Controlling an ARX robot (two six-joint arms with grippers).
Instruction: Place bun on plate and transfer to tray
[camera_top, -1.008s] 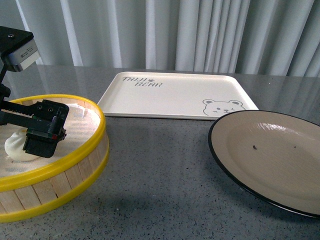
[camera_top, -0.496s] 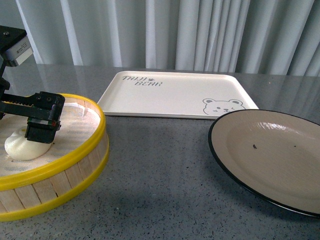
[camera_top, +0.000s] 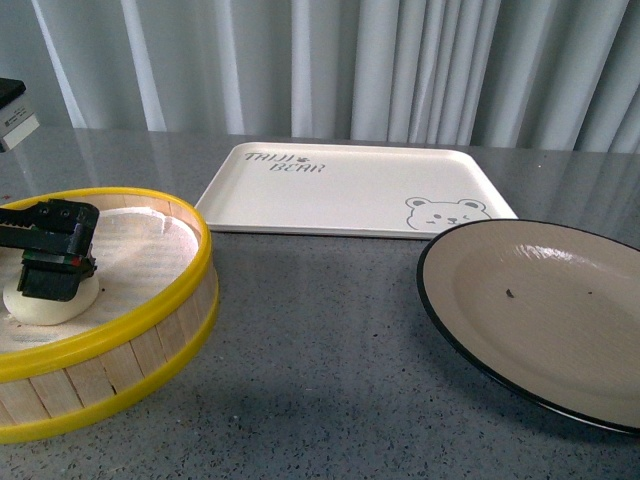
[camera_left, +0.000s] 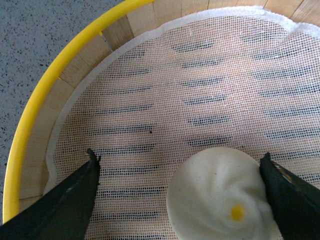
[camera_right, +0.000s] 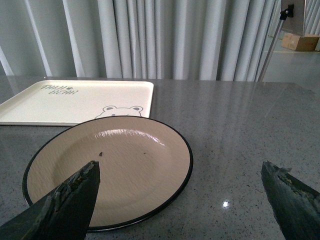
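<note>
Bamboo steamer (camera_top: 150, 322) with a yellow rim stands at the left of the grey tabletop (camera_top: 320, 360). The bun (camera_top: 45, 308) lies inside it on a white mesh liner (camera_top: 150, 255). The left end effector (camera_top: 45, 285) hangs over the bun within the steamer wall and covers the bun's top in the front view. The tray (camera_top: 350, 190) lies farther back near the middle, its bear drawing at the corner nearest the plate (camera_top: 540, 300). The plate sits at the right, well apart from the steamer. Pale curtains (camera_top: 400, 60) close the back.

The left wrist view shows what the front view cannot. The fingers (camera_left: 65, 205) are spread wide and the bun (camera_left: 220, 195) lies between them, close against one and well clear of the other. A small yellow spot sits at the twist of its top.

The right end effector (camera_right: 180, 165) is out of the front view and appears only in its own wrist view, spread wide above the plate's (camera_right: 110, 170) near side. That view also shows two dark specks on the plate, and a stand (camera_right: 280, 30) and a cardboard box (camera_right: 300, 42) beyond the tabletop.
</note>
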